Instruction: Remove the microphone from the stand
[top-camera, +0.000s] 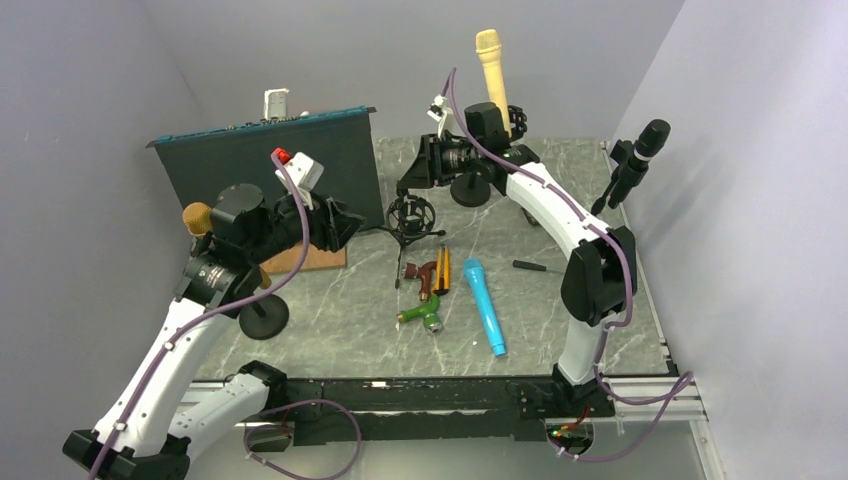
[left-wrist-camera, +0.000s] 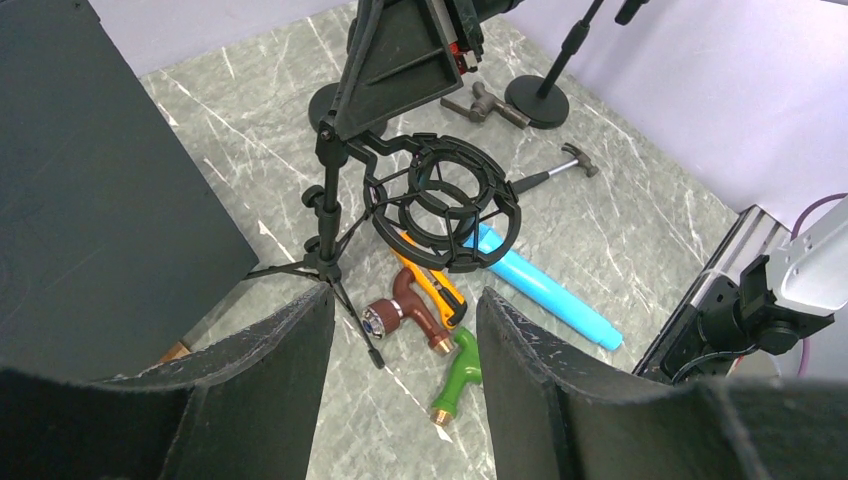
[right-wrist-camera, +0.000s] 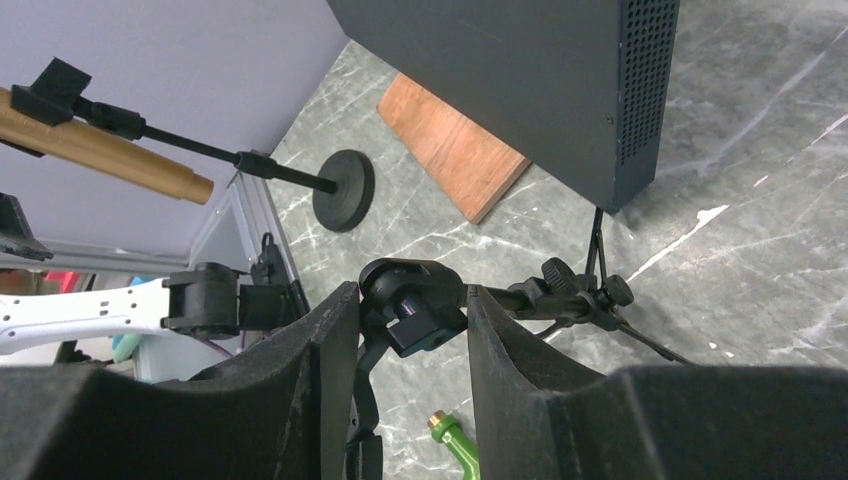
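Note:
A blue microphone lies flat on the marble table, apart from the stand; it also shows in the left wrist view. The black tripod stand holds an empty ring-shaped shock mount, also seen in the left wrist view. My right gripper is shut on the stand's swivel joint, with both fingers pressed on its sides. My left gripper is open and empty, hovering left of the mount, above the stand's legs.
A brown tool, green tool and yellow knife lie beside the blue microphone, and a small hammer lies right of it. A black panel and wooden board stand left. Three other stands hold a cream, black and gold microphone.

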